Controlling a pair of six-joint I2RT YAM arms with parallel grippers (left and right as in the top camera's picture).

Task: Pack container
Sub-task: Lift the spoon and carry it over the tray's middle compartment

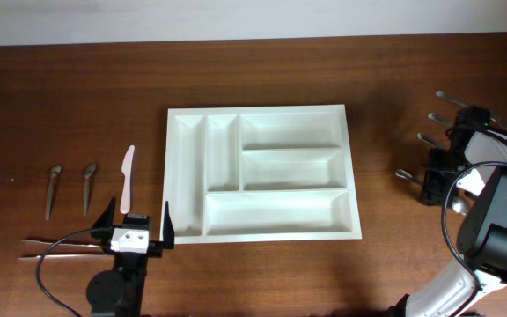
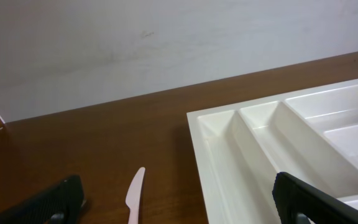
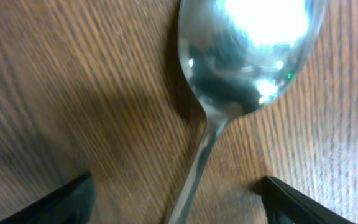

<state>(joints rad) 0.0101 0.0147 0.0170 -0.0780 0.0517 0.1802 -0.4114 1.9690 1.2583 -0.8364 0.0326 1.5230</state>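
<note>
The container is a white cutlery tray lying at the table's middle, all its compartments bare. My left gripper hovers open just off the tray's near left corner. In the left wrist view a pale plastic knife lies between its spread fingers, with the tray's left rim to the right. My right gripper is low over the table at the far right. There the wrist view shows a metal spoon flat on the wood, its handle running between the open fingers, which do not touch it.
Two small spoons and the plastic knife lie left of the tray, with a pair of thin metal sticks nearer the front. Several metal utensils lie around the right arm.
</note>
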